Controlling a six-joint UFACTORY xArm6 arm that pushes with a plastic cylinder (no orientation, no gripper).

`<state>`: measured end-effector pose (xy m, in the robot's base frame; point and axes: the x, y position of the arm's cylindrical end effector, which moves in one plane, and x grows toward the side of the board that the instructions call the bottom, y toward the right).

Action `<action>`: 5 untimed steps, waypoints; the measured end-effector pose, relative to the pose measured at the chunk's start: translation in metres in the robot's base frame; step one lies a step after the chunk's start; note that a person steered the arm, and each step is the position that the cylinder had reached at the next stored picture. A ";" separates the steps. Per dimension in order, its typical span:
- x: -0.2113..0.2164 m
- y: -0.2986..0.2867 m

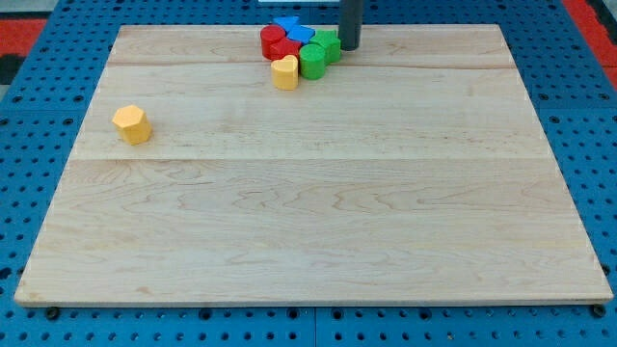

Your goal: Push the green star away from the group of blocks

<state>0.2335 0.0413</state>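
A tight group of blocks sits near the board's top edge, a little left of centre. The green star is at the group's right side. A green round block lies just below and left of it. A yellow heart-like block is at the group's lower left. Red blocks are on the left and blue blocks are at the top. My tip stands right beside the green star, on its right, touching or nearly touching it.
A lone yellow hexagon block lies far off at the view's left. The wooden board rests on a blue mat, and its top edge runs just above the group.
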 end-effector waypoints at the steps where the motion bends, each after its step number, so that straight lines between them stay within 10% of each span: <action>1: 0.014 -0.003; 3: 0.111 0.001; 5: 0.121 -0.139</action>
<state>0.3540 -0.0977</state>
